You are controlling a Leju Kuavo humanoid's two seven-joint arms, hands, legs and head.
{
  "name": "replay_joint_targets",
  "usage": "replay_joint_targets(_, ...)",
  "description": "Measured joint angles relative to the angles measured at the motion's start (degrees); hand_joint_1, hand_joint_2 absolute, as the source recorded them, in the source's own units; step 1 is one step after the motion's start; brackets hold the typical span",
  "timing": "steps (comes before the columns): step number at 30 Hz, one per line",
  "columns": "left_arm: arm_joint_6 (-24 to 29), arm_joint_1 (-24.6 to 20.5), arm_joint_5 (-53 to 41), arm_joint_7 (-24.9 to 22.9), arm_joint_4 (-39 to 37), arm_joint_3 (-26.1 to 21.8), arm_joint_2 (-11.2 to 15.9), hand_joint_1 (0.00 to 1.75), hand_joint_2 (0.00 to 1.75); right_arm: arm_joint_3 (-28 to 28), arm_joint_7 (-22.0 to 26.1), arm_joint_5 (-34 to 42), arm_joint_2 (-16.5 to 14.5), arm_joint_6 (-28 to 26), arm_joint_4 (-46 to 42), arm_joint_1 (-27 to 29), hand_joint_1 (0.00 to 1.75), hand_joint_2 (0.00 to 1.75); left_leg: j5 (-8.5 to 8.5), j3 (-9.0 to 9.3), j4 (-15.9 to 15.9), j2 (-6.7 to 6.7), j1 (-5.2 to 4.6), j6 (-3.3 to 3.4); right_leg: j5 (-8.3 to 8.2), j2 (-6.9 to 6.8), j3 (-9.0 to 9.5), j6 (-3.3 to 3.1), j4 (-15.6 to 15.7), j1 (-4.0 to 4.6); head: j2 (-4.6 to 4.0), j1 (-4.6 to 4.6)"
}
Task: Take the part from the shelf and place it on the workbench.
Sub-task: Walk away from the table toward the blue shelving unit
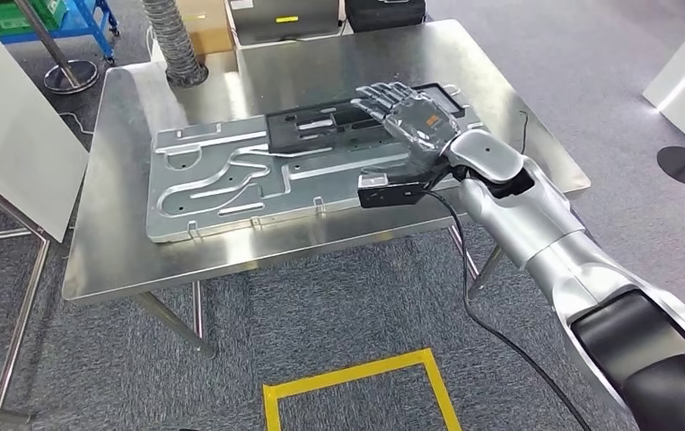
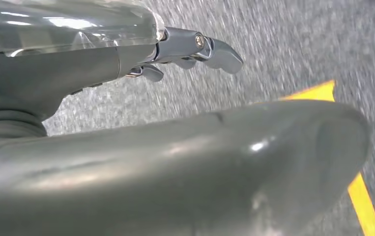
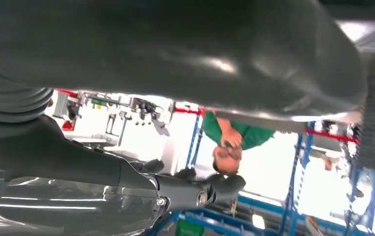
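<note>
- The yellow floor marking [image 1: 356, 386] lay nearest, before the workbench [image 1: 123, 242].
- The right hand [image 1: 410, 121] reached over the bench with fingers [image 1: 383, 97] spread flat, pinching nothing.
- The part [image 1: 311, 128], a dark plate, rested on the grey panel [image 1: 231, 180], directly under the fingertips.
- The hand should probably lift straight upward so the part does not shift.
- The left hand [image 2: 190, 49] hung above the carpet; its fingers were open, not curled.

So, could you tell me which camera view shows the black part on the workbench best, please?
The head view: the black part lies flat on the grey metal plate on the workbench, the right hand over its right end. The right wrist view gives no clear sight of it; the left wrist view looks at the floor.
</note>
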State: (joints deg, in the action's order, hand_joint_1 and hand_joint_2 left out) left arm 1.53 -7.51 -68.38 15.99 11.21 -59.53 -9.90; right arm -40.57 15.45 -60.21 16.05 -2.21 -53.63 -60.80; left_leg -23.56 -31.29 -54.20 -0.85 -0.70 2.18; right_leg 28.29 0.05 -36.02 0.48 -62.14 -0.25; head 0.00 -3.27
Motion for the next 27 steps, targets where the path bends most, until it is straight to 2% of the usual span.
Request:
replay_joint_targets(2,0.0,0.0,0.0,-0.2,0.0,0.0,0.0,0.00,0.00,0.2,0.0,-0.3,-0.4,0.1,0.0,0.2,0.00,0.00,0.22,-0.32,0.0,0.47,0.13,-0.01,3.44,0.09,-3.52,0.73,-7.4,-0.40,0.00,-0.01)
replay_joint_targets(3,0.0,0.1,0.0,-0.3,0.0,0.0,0.0,0.00,0.00,0.3,0.0,-0.3,-0.7,0.1,0.0,0.5,0.00,0.00,0.22,-0.55,-0.3,0.80,0.26,-0.11,4.06,0.09,-4.75,1.11,-10.0,-0.68,0.00,-0.01)
replay_joint_targets(4,0.0,0.1,0.0,-0.4,0.0,0.0,-0.1,0.00,0.00,0.3,0.0,-0.4,-0.8,0.1,0.0,0.7,0.00,0.00,0.17,-0.83,-0.7,1.23,0.46,-0.30,3.59,0.10,-5.04,1.49,-10.6,-0.97,0.00,-0.01)
replay_joint_targets(5,0.0,0.1,0.0,-0.4,0.0,0.0,-0.1,0.00,0.00,0.4,0.0,-0.4,-0.9,0.2,0.0,0.8,0.00,0.00,0.04,-1.17,-1.3,1.66,0.73,-0.57,2.14,0.18,-4.25,1.90,-9.0,-1.29,0.00,-0.01)
replay_joint_targets(6,0.1,0.1,0.0,-0.4,0.0,0.0,-0.1,0.00,0.00,0.6,0.0,-0.4,-0.9,0.2,0.0,0.8,0.00,0.00,-0.19,-1.56,-2.0,2.11,1.01,-0.97,0.13,0.55,-2.56,2.35,-5.5,-1.69,0.00,-0.01)
replay_joint_targets(7,0.1,0.1,0.0,-0.4,0.0,0.0,-0.2,0.00,0.00,0.7,0.1,-0.3,-0.9,0.2,0.0,0.7,0.00,0.00,-0.46,-2.01,-2.7,2.47,1.21,-1.40,-1.21,1.26,-0.92,2.66,-2.1,-1.96,0.00,-0.01)
replay_joint_targets(9,0.2,0.1,0.0,-0.4,0.0,0.1,-0.2,0.00,0.00,1.1,0.3,-0.3,-1.3,0.0,0.0,0.8,0.00,0.00,-0.83,-2.97,-4.1,3.13,1.34,-2.24,-2.47,2.50,0.67,2.20,1.9,-2.13,0.00,-0.01)
replay_joint_targets(11,0.2,0.3,-0.1,-0.3,0.0,0.1,-0.2,0.00,0.00,1.4,0.5,-0.3,-1.7,-0.4,0.0,1.2,0.00,0.00,-0.71,-3.55,-4.5,3.56,1.44,-2.98,-2.60,2.61,0.33,0.97,2.1,-1.77,0.00,-0.01)
replay_joint_targets(13,0.2,0.4,-0.2,-0.3,0.0,0.1,-0.2,0.00,0.00,1.6,0.5,-0.4,-1.8,-0.9,-0.1,1.4,0.00,0.00,-1.12,-3.99,-4.9,2.97,1.63,-3.54,-2.97,2.26,0.22,0.06,2.3,-1.70,0.00,-0.01)
replay_joint_targets(15,0.2,0.4,-0.3,-0.3,0.0,0.2,-0.2,0.00,0.00,1.9,0.5,-0.5,-1.4,-1.2,-0.3,1.6,0.00,0.00,-3.78,-5.62,-8.8,1.72,1.74,-3.83,-3.36,1.86,0.16,-0.66,2.5,-1.74,0.00,-0.01)
replay_joint_targets(17,0.2,0.3,-0.3,-0.3,0.0,0.4,-0.2,0.00,0.00,2.1,0.5,-0.5,-0.6,-1.2,-0.4,2.0,0.00,0.00,-7.54,-8.56,-16.5,1.14,1.80,-3.94,-3.56,1.34,-0.08,-1.02,2.6,-1.53,0.00,-0.01)
replay_joint_targets(18,0.2,0.3,-0.3,-0.3,0.0,0.5,-0.2,0.00,0.00,2.1,0.4,-0.6,-0.3,-1.3,-0.4,2.2,0.00,0.44,-8.61,-9.67,-19.5,1.14,1.82,-3.92,-3.63,1.01,-0.19,-1.12,2.6,-1.39,0.00,-0.01)
replay_joint_targets(19,0.2,0.3,-0.3,-0.3,0.0,0.7,-0.2,0.00,0.00,2.1,0.4,-0.6,0.1,-1.3,-0.4,2.5,0.00,0.87,-8.74,-9.94,-20.8,1.13,1.81,-3.81,-3.68,0.62,-0.25,-1.19,2.6,-1.24,0.00,-0.01)
replay_joint_targets(20,0.2,0.3,-0.3,-0.3,0.0,0.7,-0.2,0.00,0.00,2.1,0.4,-0.6,0.4,-1.3,-0.5,2.7,0.00,1.31,-7.85,-9.12,-19.8,1.05,1.77,-3.59,-3.71,0.19,-0.25,-1.23,2.5,-1.08,0.00,-0.01)
replay_joint_targets(21,0.2,0.2,-0.3,-0.3,0.0,0.8,-0.2,0.00,0.00,2.1,0.4,-0.6,0.7,-1.3,-0.6,2.8,0.00,1.31,-6.25,-7.33,-16.8,0.66,1.64,-3.22,-3.73,-0.24,-0.20,-1.24,2.5,-0.93,0.00,-0.01)
replay_joint_targets(23,0.2,0.0,-0.3,-0.3,0.0,0.9,-0.2,0.00,0.00,2.2,0.4,-0.6,1.2,-1.4,-0.9,2.8,0.00,0.44,-3.69,-3.12,-8.9,-2.27,0.84,-2.25,-3.75,-1.19,-0.07,-1.06,2.5,-0.63,0.00,-0.01)
replay_joint_targets(24,0.2,-0.2,-0.3,-0.3,0.0,0.9,-0.2,0.00,0.00,2.2,0.4,-0.6,1.4,-1.4,-1.0,2.8,0.00,0.00,-3.17,-1.82,-6.3,-3.63,0.39,-1.87,-3.81,-1.72,-0.11,-0.82,2.5,-0.49,0.00,-0.01)
replay_joint_targets(25,0.2,-0.3,-0.3,-0.3,0.0,1.0,-0.2,0.00,0.00,2.2,0.4,-0.7,1.5,-1.5,-1.1,2.8,0.00,0.00,-3.12,-1.30,-5.0,-4.49,0.01,-1.59,-3.91,-2.24,-0.18,-0.52,2.6,-0.38,0.00,-0.01)
replay_joint_targets(27,0.1,-0.4,-0.3,-0.1,0.0,1.0,-0.2,0.00,0.00,2.3,0.4,-0.9,1.6,-1.5,-1.1,2.8,0.00,0.00,-2.79,-1.44,-4.4,-3.63,-0.11,-1.19,-4.17,-3.34,-0.25,0.17,2.8,-0.26,0.00,-0.01)
